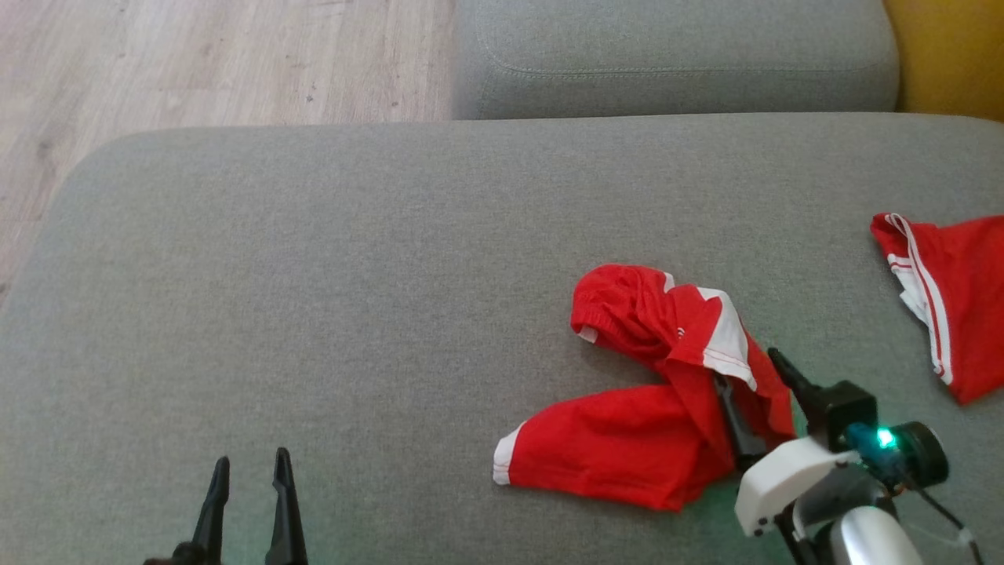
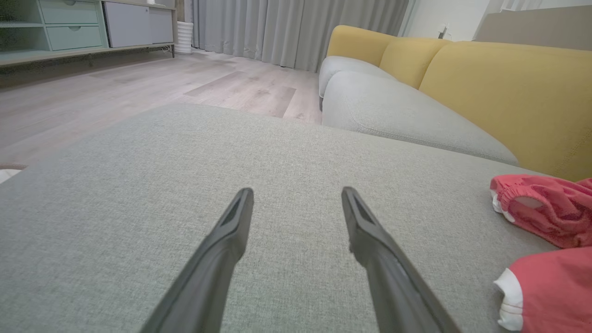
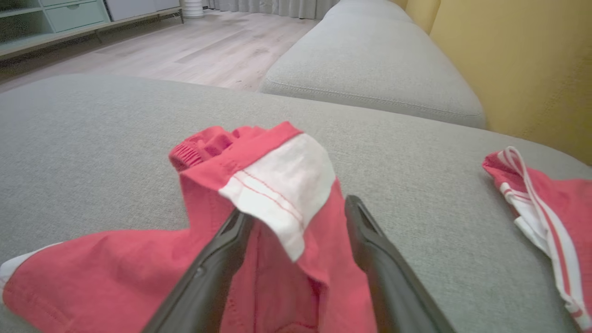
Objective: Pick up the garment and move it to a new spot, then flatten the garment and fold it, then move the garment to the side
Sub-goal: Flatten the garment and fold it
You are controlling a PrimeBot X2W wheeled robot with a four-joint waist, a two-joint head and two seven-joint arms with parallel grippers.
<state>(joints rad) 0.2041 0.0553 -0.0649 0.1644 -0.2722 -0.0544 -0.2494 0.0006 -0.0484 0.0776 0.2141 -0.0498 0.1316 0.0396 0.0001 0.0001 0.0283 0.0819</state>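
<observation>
Your right fingers (image 3: 370,240) are spread wide apart and are not squeezing anything. They sit low over the red shorts (image 1: 627,439), one finger on each side of a lifted fold with a white patch. In the head view, one finger lies against the cloth and the other pokes up just past its right side. Your left fingers (image 1: 284,502) are spread wide too. They sit over bare grey cloth at the lower left, well apart from the shorts.

The shorts lie crumpled on the big grey cushion (image 1: 314,275), in its lower right part. One leg with a white hem stretches to the left. The waist end is bunched up and curls toward the far side.

The cushion's left side bends in a round corner, and the wood floor (image 1: 196,63) starts beyond it. The far edge meets a second grey cushion (image 1: 674,55), with a yellow sofa back (image 1: 949,55) next to it on the right. The shorts are well away from these edges.

You have lots of open room. The left half and the far part of the big cushion are bare. On the right, another red cloth (image 1: 965,298) with white stripes lies at the picture's edge. A strip of bare cushion sits between it and the shorts.
</observation>
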